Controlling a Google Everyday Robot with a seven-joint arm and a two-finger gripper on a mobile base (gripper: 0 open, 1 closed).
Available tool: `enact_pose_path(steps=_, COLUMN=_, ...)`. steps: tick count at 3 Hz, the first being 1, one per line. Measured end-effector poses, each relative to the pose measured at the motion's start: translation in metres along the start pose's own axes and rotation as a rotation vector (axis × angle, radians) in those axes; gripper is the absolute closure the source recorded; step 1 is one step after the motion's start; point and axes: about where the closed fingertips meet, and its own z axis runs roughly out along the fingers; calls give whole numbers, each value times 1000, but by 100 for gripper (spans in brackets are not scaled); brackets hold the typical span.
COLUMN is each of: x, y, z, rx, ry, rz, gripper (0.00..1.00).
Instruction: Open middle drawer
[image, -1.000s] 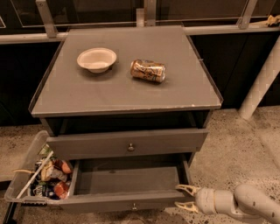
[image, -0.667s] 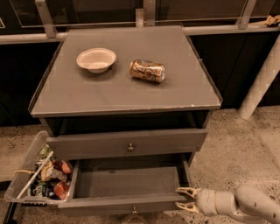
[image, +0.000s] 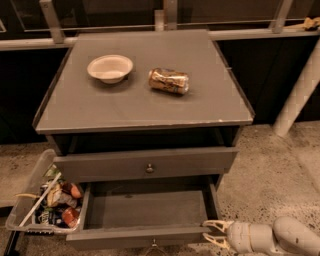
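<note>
The middle drawer (image: 125, 237) is a grey flat-fronted drawer, pulled well out of the grey cabinet (image: 145, 115), and its inside is bare. Its small knob (image: 154, 245) shows at the bottom edge of the view. The drawer above it (image: 100, 167) sits further back and has a round metal knob (image: 150, 168). My gripper (image: 206, 231) is low at the bottom right, just beside the open drawer's right front corner. Its two pale fingers are closed.
On the cabinet top lie a white bowl (image: 110, 68) and a crushed can (image: 169, 81) on its side. A clear bin (image: 30, 200) of snack packets stands on the floor at the left. A white post (image: 300, 90) leans at the right. The floor is speckled.
</note>
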Motion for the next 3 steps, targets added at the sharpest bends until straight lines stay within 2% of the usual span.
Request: enact_pose_path(steps=3, x=-1, y=-4, z=-5, rx=-9, ry=8, rz=-6, gripper=100)
